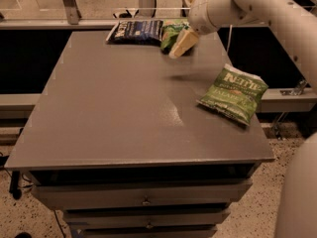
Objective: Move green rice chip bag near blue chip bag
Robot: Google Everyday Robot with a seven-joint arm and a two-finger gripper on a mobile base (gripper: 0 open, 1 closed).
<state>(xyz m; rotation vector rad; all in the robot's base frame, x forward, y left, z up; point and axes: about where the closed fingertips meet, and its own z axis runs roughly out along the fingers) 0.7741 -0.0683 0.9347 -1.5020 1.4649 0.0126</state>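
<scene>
The green rice chip bag (171, 32) lies at the far edge of the grey table (124, 113), its left side touching the blue chip bag (136, 31). The blue bag lies flat at the far edge, a little left of centre. My gripper (182, 42) comes in from the upper right and is right at the green bag's right side, covering part of it. It is open and does not hold the bag.
A darker green Kettle bag (233, 93) lies near the table's right edge. My white arm (257, 6) crosses the top right corner. Drawers (143, 200) sit under the table's front edge. A railing runs behind the table.
</scene>
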